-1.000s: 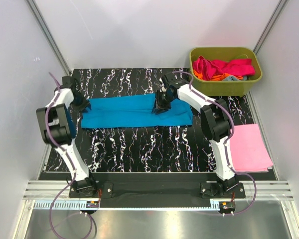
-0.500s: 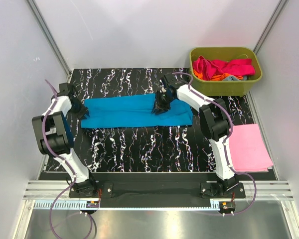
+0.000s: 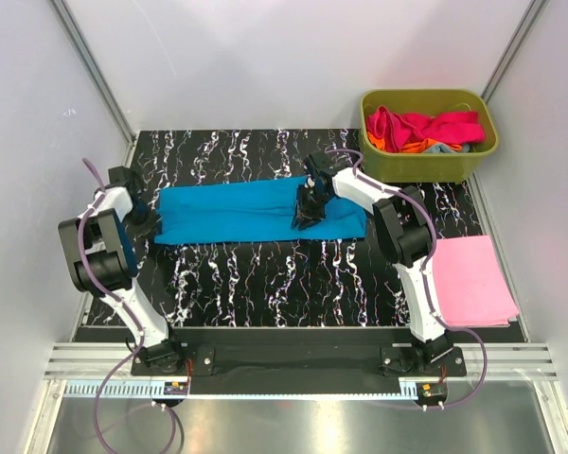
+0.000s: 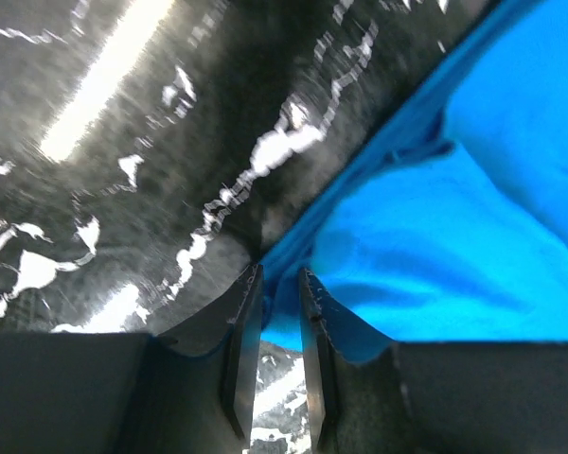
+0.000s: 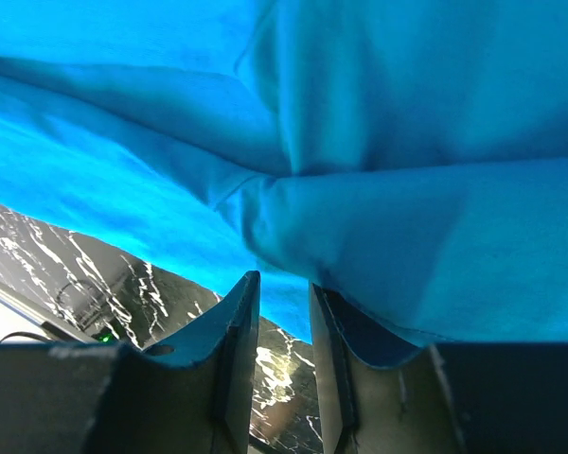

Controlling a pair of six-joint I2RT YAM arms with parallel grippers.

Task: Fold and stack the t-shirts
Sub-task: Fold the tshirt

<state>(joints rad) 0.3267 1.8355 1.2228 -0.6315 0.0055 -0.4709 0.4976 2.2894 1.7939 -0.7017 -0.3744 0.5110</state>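
A bright cyan-blue t-shirt (image 3: 237,213) lies in a long folded band across the black marbled table (image 3: 265,274). My left gripper (image 3: 150,219) is at the band's left end. In the left wrist view the left gripper (image 4: 279,274) is part open at the hem of the blue t-shirt (image 4: 454,236), which sits between the tips. My right gripper (image 3: 307,212) is at the band's middle. Its jaws (image 5: 284,280) are part open at a fold of the blue t-shirt (image 5: 360,142), which drapes over the right finger. A folded light pink t-shirt (image 3: 473,281) lies at the table's right edge.
An olive-green tub (image 3: 431,163) stands at the back right, holding crumpled magenta, orange and grey-blue t-shirts (image 3: 421,128). White walls close in on both sides and behind. Bare marbled table shows in front of the blue band.
My left gripper slid toward the near side along the shirt's left end and its jaws narrowed a little. The right gripper shifted slightly nearer, still on the fold.
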